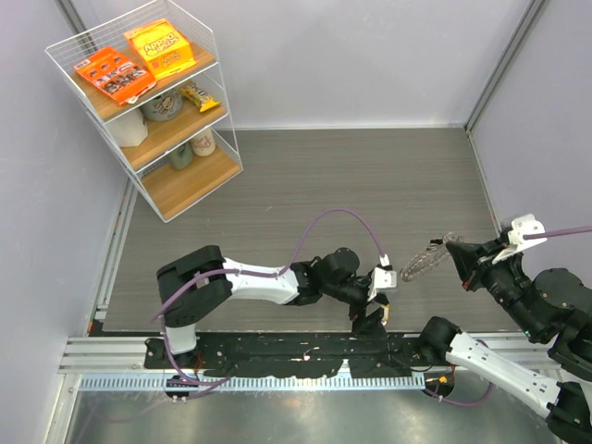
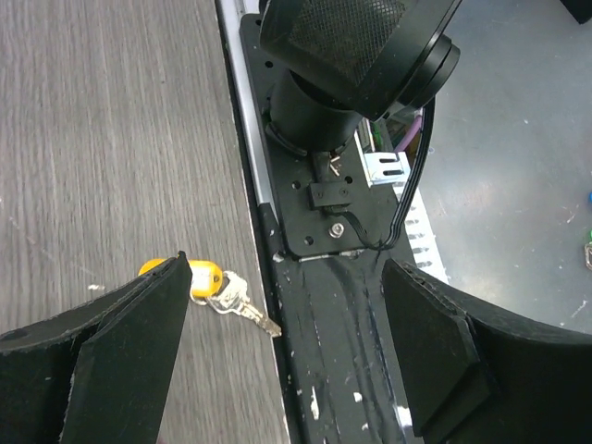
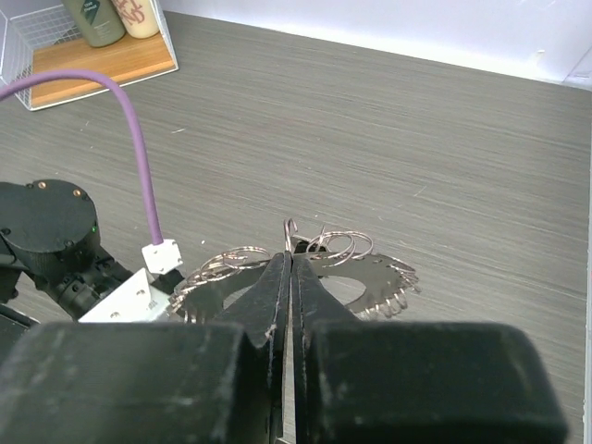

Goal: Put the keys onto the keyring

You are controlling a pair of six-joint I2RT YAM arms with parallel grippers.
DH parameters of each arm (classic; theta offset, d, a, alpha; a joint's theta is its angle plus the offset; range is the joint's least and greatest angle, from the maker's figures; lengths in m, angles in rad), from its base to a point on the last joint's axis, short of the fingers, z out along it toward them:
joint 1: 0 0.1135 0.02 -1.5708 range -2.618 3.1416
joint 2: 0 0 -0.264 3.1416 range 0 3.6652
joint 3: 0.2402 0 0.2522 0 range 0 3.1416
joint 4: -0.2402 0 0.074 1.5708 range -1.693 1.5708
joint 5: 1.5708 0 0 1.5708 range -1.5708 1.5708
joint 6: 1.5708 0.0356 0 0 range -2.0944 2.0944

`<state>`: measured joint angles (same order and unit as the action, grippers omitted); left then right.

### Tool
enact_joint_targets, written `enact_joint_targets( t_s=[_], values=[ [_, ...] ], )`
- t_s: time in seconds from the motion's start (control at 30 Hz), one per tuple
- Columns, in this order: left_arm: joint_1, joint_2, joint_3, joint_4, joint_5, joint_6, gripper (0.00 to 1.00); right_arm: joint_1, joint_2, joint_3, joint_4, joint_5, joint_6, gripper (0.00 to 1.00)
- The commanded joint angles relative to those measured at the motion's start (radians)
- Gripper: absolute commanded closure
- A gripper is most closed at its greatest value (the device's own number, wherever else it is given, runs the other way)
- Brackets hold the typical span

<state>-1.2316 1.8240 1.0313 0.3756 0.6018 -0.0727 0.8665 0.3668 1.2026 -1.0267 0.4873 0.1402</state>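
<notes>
Clamping floppy jagged silvery keyring (image 3: pixel 370 277), right tool (image 3: pixel 289 264); left tool (image 2: pixel 289 268) is gaping over likely slippery yellow-and-silver keys (image 2: pixel 222 289); pinch heads.

At the left tool (image 2: pixel 289 270), one finger (image 2: pixel 139 324) covers part of the yellow key (image 2: pixel 202 275) head; both fingers run off the bottom edge. At the right tool (image 3: pixel 290 265), pressed-together fingers hide the keyring (image 3: pixel 379 277) near arc. From overhead, the keys (image 1: pixel 384 307) under the left tool are too small to separate.
</notes>
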Motion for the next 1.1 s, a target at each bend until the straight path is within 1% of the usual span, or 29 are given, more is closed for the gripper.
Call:
enact_joint_targets(
  t_s=[0.0,0.2,0.33,0.4,0.5,0.73,0.8,0.93,1.0,1.07],
  values=[
    [-0.012,0.05,0.012,0.164,-0.014,0.002,0.09,0.0,0.014,0.023,0.043,-0.024,0.029,0.94],
    [-0.014,0.145,0.05,0.184,-0.002,0.033,0.04,0.0,0.021,0.021,0.043,-0.058,0.027,0.94],
    [-0.012,0.188,0.058,0.201,-0.033,0.068,0.01,0.0,0.023,0.02,0.045,-0.075,0.024,0.95],
    [-0.011,0.205,0.055,0.216,-0.063,0.068,0.0,0.0,0.024,0.02,0.045,-0.085,0.021,0.95],
    [-0.011,0.224,0.044,0.235,-0.112,0.114,0.0,0.0,0.023,0.015,0.047,-0.093,0.016,0.94],
    [-0.005,0.285,0.03,0.259,-0.169,0.116,0.02,0.0,0.021,0.0,0.063,-0.112,0.006,0.95],
    [-0.003,0.3,0.015,0.278,-0.201,0.119,0.05,0.002,0.018,-0.006,0.065,-0.119,0.002,0.94],
    [0.004,0.336,-0.011,0.295,-0.284,0.123,0.18,0.002,0.008,-0.018,0.071,-0.128,0.001,0.94],
    [0.006,0.342,-0.022,0.298,-0.339,0.125,0.28,-0.001,0.004,-0.021,0.071,-0.134,0.002,0.94],
    [0.009,0.348,-0.03,0.295,-0.393,0.128,0.49,0.0,0.0,-0.021,0.071,-0.138,0.001,0.94]
  ],
)
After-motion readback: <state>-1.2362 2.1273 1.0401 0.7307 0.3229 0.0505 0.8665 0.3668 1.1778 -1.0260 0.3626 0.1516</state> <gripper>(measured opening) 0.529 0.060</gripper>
